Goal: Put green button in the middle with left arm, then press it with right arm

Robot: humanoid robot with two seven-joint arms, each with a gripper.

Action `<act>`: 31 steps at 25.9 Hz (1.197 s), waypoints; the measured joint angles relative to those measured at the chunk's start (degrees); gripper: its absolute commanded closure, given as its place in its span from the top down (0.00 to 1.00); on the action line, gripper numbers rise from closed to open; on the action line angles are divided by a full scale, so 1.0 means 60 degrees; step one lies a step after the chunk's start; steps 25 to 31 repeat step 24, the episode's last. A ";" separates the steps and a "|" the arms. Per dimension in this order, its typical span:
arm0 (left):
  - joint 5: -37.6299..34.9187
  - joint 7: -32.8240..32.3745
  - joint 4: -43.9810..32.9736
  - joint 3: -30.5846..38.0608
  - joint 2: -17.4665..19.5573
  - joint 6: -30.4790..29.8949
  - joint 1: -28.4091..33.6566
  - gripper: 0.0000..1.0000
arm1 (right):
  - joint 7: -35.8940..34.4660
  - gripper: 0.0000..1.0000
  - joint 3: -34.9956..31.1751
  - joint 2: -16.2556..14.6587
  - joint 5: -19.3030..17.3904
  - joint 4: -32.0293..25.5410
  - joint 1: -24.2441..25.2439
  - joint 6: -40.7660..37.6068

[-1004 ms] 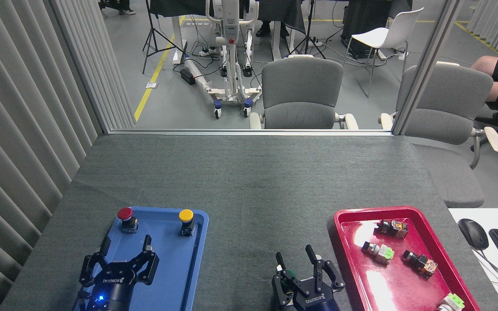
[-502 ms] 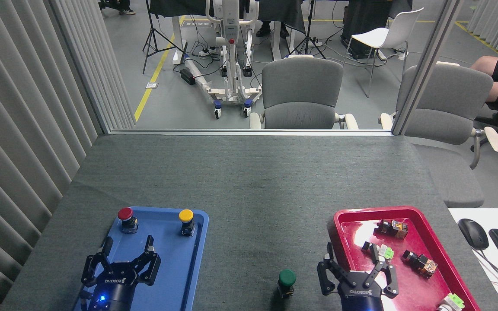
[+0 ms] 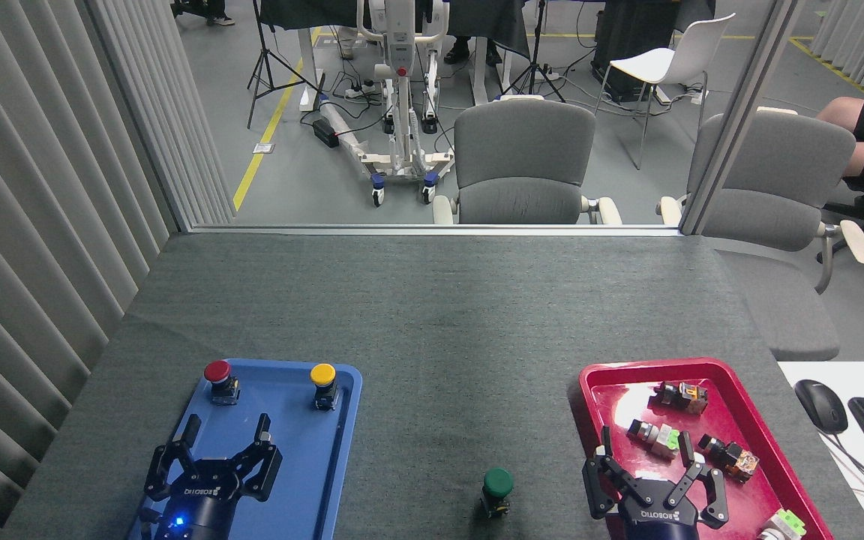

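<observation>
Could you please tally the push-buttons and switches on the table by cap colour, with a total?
Red-capped button: 1
Yellow-capped button: 1
Green button: 1
Light-green-faced switches: 2
Orange-faced switches: 2
Total: 7

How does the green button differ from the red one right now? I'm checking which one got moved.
The green button stands on the grey tabletop between the trays; the red button stands inside the blue tray. The green one is nearer the camera, the red one farther back and to the left. Their caps differ, dark green versus red. Both stand upright, untouched by either gripper.
</observation>
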 measured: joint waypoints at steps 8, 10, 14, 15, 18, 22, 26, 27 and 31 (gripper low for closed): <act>0.0000 -0.0010 0.0281 -0.0011 -0.0038 -0.0024 -0.0071 1.00 | 0.0003 0.99 0.0071 -0.0166 -0.0174 0.0061 0.0080 -0.0011; -0.0001 -0.0010 0.0323 -0.0016 -0.0041 -0.0027 -0.0071 1.00 | -0.0030 1.00 0.0073 -0.0167 -0.0184 0.0056 0.0113 -0.0029; -0.0004 -0.0010 0.0341 -0.0053 -0.0045 -0.0031 -0.0070 1.00 | -0.0071 1.00 0.0061 -0.0207 -0.0196 0.0041 0.0129 -0.0155; -0.0004 -0.0010 0.0330 -0.0061 -0.0043 -0.0037 -0.0070 1.00 | -0.0077 1.00 0.0054 -0.0237 -0.0201 0.0041 0.0135 -0.0227; -0.0004 -0.0010 0.0298 -0.0069 -0.0033 -0.0115 -0.0049 1.00 | -0.0103 1.00 0.0045 -0.0279 -0.0280 0.0040 0.0144 -0.0410; 0.0034 -0.0010 0.0301 -0.0064 -0.0035 -0.0515 -0.0038 1.00 | -0.0031 1.00 0.0011 -0.0295 -0.0465 0.0040 0.0148 -0.0509; 0.0103 -0.0010 0.0253 -0.0054 -0.0025 -0.0743 -0.0015 1.00 | -0.0015 1.00 0.0003 -0.0298 -0.0505 0.0041 0.0150 -0.0534; 0.0103 -0.0010 0.0253 -0.0054 -0.0025 -0.0743 -0.0015 1.00 | -0.0015 1.00 0.0003 -0.0298 -0.0505 0.0041 0.0150 -0.0534; 0.0103 -0.0010 0.0253 -0.0054 -0.0025 -0.0743 -0.0015 1.00 | -0.0015 1.00 0.0003 -0.0298 -0.0505 0.0041 0.0150 -0.0534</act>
